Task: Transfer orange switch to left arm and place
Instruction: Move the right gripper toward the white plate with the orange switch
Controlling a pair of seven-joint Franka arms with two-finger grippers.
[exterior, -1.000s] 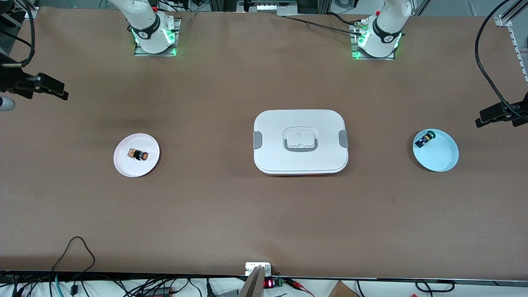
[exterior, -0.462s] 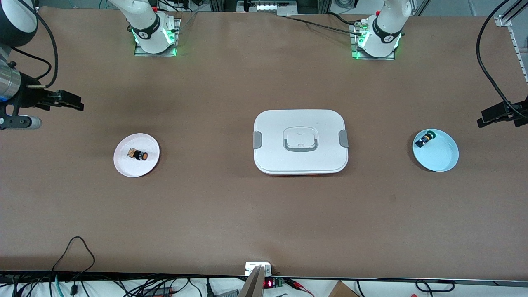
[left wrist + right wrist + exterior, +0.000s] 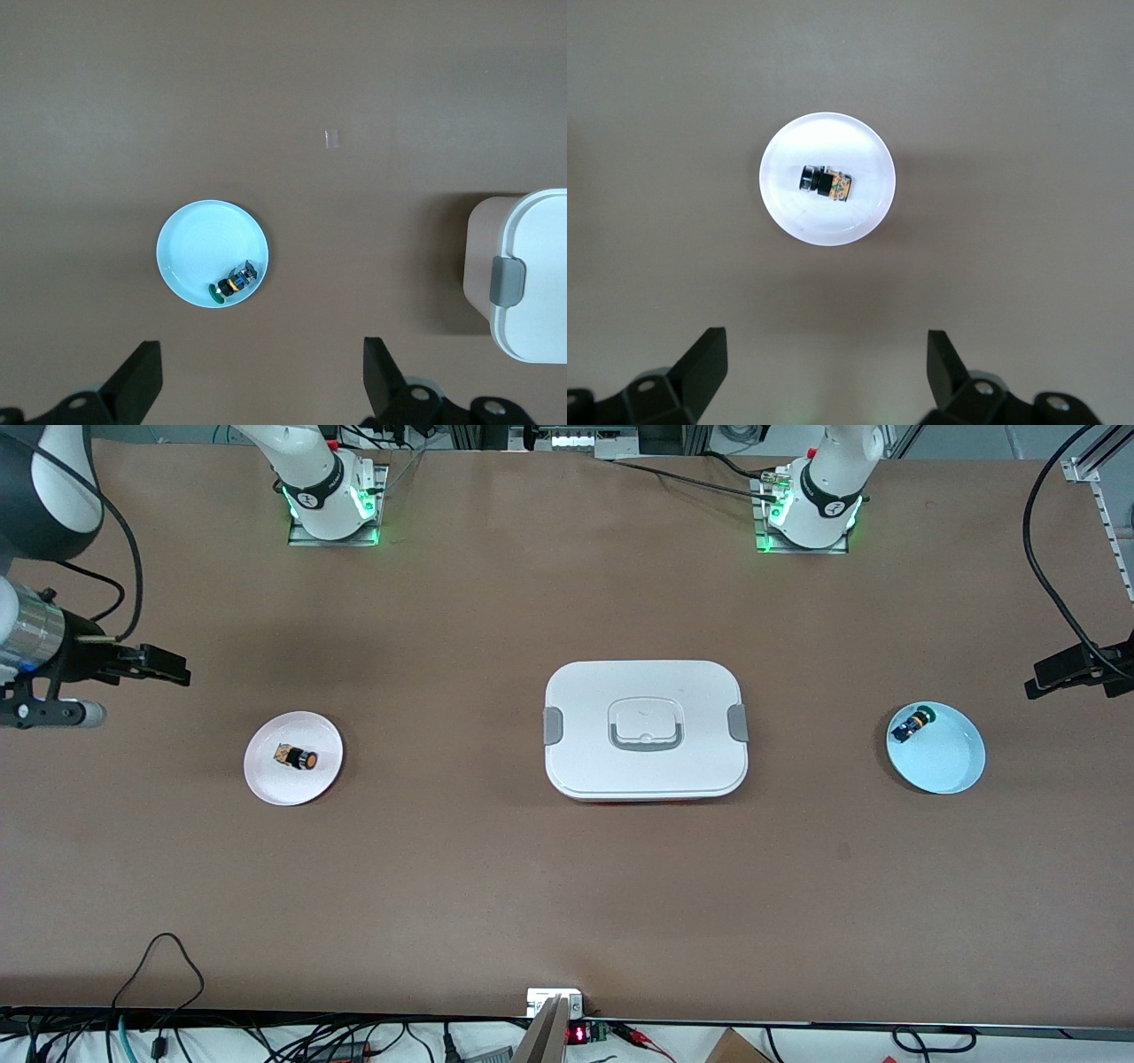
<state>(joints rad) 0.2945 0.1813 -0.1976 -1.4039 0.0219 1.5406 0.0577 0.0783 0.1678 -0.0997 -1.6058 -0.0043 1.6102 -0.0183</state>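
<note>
From the front, a matte brown table (image 3: 496, 886) carries one box (image 3: 645, 729), white, smooth and rounded-rectangular, with two grey side clasps and a recessed grey-edged handle in its lid. Two round plates flank the box. The white plate (image 3: 293, 758), toward the right arm's end of the table, holds the orange switch (image 3: 297, 758), a tiny black cylinder with an orange end, lying on its side. The pale blue plate (image 3: 935, 747), toward the left arm's end, holds one small blue-and-green part (image 3: 912, 724) near its rim. The right gripper (image 3: 159, 666) hangs over bare table past the white plate from the box; the left gripper (image 3: 1059, 673) hangs over bare table near the blue plate.

In the left wrist view, the left gripper (image 3: 261, 381) has its fingers spread wide apart, with the blue plate (image 3: 199, 248) and one corner of the box (image 3: 532, 274) below.

In the right wrist view, the right gripper (image 3: 824, 372) is spread wide too, holding nothing, with the switch (image 3: 826, 182) lying on the glossy white plate (image 3: 859, 221).
</note>
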